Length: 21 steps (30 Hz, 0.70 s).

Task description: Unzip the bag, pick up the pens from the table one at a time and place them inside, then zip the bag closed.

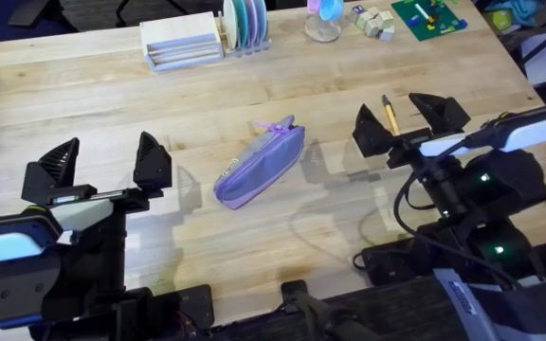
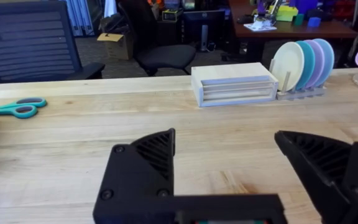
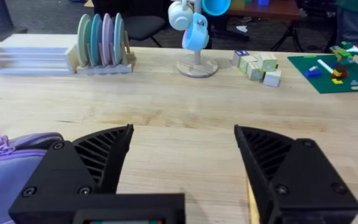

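Overhead: small lavender fabric pencil pouch lies diagonally mid-table on the pale plank tabletop, zipper looks shut, ribbon pull at its far end. One yellowish-tan pen with a dark tip sits right under the right gripper. Risk: fingers descending there could nudge or roll the pen, or a one-handed zipper tug just drags the unpinned pouch. Left gripper hangs left of the pouch, spread wide, holding nothing.

Left wrist: black fingers apart over bare wood; teal-handled scissors far left.

Right wrist: jaws wide, empty; pouch corner at the left edge.
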Each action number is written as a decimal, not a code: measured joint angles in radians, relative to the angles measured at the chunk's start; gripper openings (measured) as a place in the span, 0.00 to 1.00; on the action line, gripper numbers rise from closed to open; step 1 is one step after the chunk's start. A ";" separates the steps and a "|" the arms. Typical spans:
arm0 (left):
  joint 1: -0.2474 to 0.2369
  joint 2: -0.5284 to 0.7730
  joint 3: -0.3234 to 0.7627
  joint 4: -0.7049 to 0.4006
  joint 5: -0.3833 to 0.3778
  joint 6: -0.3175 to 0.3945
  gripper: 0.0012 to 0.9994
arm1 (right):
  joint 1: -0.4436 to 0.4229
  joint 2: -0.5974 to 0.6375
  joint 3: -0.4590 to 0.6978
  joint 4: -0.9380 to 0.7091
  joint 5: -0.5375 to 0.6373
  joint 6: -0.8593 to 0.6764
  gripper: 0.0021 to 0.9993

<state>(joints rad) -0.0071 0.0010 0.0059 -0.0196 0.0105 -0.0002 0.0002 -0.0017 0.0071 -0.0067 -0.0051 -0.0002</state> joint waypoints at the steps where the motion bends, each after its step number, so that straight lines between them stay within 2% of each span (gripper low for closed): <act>1: 0.000 0.000 0.000 0.000 0.000 0.000 1.00 | 0.000 0.000 0.000 0.000 0.000 0.000 1.00; 21: 0.000 0.000 0.000 -0.003 -0.007 0.000 0.99 | 0.000 0.000 0.001 -0.007 0.000 0.000 1.00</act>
<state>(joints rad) -0.0070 0.0010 0.0063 -0.0231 0.0032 0.0002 -0.0002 -0.0017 0.0082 -0.0135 -0.0048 0.0002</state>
